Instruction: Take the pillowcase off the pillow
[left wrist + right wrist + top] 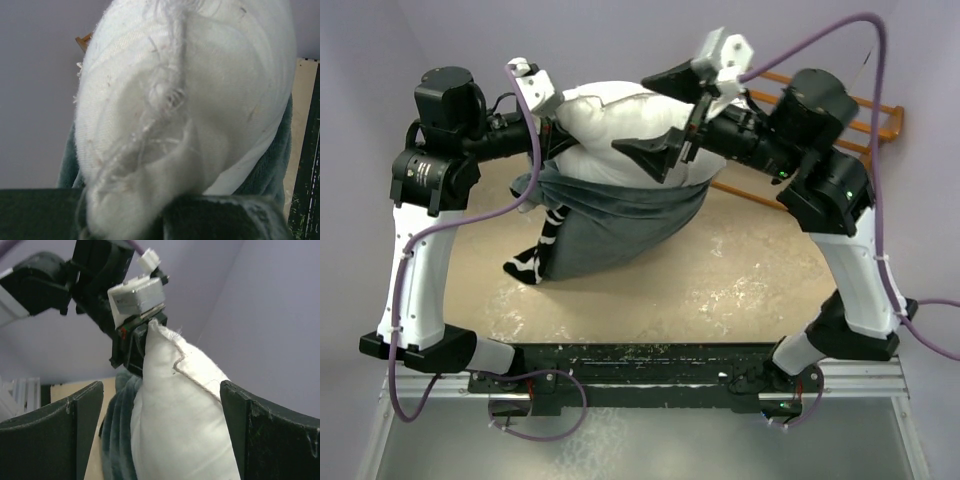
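The white pillow (615,120) is held up at the back of the table, its near part still inside the dark grey pillowcase (620,225). A zebra-striped piece of the pillowcase (542,248) hangs at the left. My left gripper (558,118) is shut on the pillow's frayed corner (165,95); the right wrist view shows it clamped there (136,342). My right gripper (638,112) is open, its fingers (50,432) standing on either side of the pillow (185,430) without pinching it. The grey pillowcase (117,435) hangs bunched along the pillow's near side.
A wooden rack (880,115) stands at the back right, behind the right arm. The tan tabletop (740,280) lies under the hanging fabric. A black rail (640,365) with the arm bases runs along the near edge. Purple cables loop over both arms.
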Action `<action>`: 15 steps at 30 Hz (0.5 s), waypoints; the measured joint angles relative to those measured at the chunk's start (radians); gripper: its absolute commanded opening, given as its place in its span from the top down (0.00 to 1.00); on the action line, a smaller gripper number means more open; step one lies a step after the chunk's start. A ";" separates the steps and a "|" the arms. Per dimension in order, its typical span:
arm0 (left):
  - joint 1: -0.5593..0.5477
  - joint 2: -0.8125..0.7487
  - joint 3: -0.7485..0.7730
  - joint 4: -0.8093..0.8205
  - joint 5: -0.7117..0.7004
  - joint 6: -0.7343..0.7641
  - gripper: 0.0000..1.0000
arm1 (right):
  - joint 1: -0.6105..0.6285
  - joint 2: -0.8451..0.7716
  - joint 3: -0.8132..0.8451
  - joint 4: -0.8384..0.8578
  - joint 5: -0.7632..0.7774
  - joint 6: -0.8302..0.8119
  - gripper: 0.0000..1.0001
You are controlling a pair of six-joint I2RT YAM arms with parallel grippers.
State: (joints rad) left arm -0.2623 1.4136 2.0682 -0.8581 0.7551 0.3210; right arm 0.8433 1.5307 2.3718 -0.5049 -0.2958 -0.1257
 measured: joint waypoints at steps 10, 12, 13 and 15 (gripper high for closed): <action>0.002 0.005 0.045 -0.132 0.027 0.101 1.00 | 0.002 0.150 0.034 -0.198 0.021 -0.182 0.03; 0.002 0.013 0.050 -0.155 0.038 0.124 1.00 | 0.003 0.131 0.009 -0.192 0.051 -0.202 0.02; 0.002 0.015 0.050 -0.162 0.047 0.136 1.00 | 0.003 0.113 -0.011 -0.185 0.060 -0.211 0.02; 0.001 0.017 0.050 -0.179 0.068 0.159 1.00 | 0.003 0.073 -0.040 -0.179 0.071 -0.225 0.01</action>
State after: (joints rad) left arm -0.2611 1.4303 2.1185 -1.0374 0.8230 0.4797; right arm 0.8459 1.6035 2.3322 -0.6838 -0.2253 -0.3508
